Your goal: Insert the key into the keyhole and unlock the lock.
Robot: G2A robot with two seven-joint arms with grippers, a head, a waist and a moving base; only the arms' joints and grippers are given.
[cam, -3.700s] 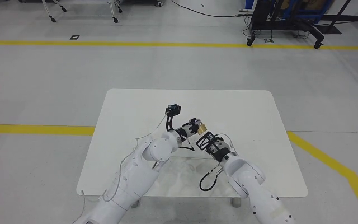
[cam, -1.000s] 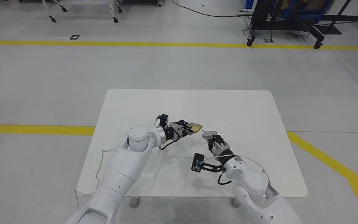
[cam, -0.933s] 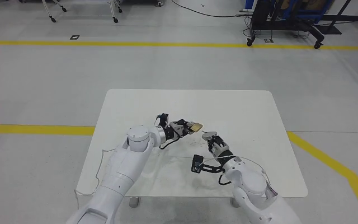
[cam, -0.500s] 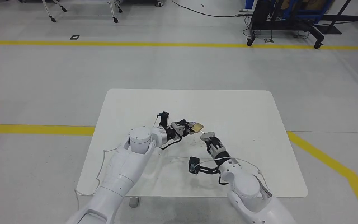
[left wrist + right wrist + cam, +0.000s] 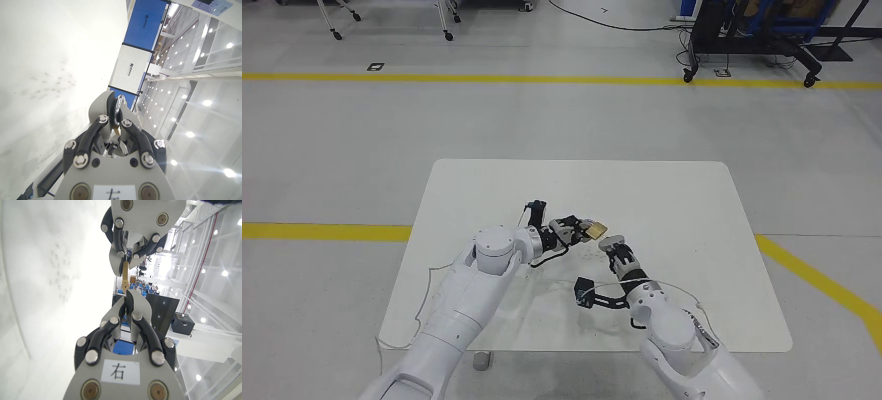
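**Right forearm swung inward, its tip kept at the lock**

Over the last second the right forearm has swung toward the left arm, while the right gripper [image 5: 613,243] has barely left its spot. From that I judge the wrist to be rolling about the lock's axis rather than travelling.

On the robot's side of the small brass padlock [image 5: 125,273], the right gripper's grey fingers are pressed together on something thin seen edge-on. I take that for the key, though its blade cannot be made out. The fingertips are just short of the padlock's near end, where the keyhole should be.

The padlock is held up off the white table [image 5: 682,190] and shows from the right wrist as a narrow brass slab, edge-on. Its long axis runs straight on from the right fingers, though the two grippers meet at a wide angle. The coming turn depends on that alignment. Any twist has to be about this axis, or the key is likely to bind.

Beyond the padlock, the left gripper [image 5: 115,103] pinches its far end, with the pads closed over the silver shackle [image 5: 118,106]. Whether the shackle has sprung free cannot be told.
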